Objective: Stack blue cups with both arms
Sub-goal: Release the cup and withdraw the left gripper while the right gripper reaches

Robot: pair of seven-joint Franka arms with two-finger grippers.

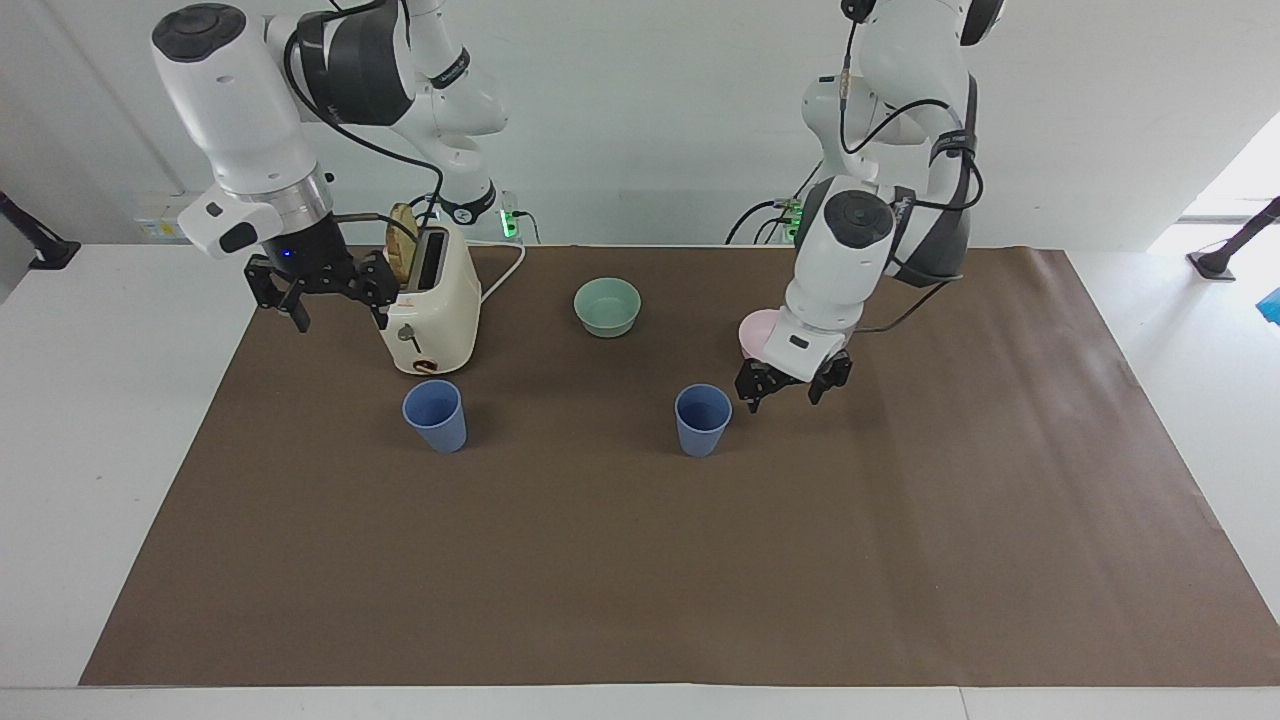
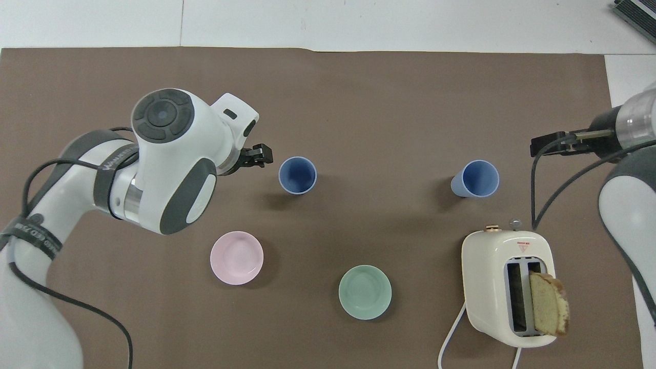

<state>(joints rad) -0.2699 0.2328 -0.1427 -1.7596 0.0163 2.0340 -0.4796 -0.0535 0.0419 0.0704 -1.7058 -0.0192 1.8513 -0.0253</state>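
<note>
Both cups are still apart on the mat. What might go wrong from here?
1. The left gripper hangs open beside the nearer-centre cup; a low re-approach may tip it.
2. The right gripper hangs beside the toaster, with the other cup just past it: reaching down may clip the toaster or its bread.

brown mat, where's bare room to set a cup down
The widest bare stretch of the brown paper mat is the part farther from the robots than the two periwinkle-blue plastic cups. The gap between the cups is bare too. It is crowded around the cream toaster, mint-green bowl and pink bowl.
</note>
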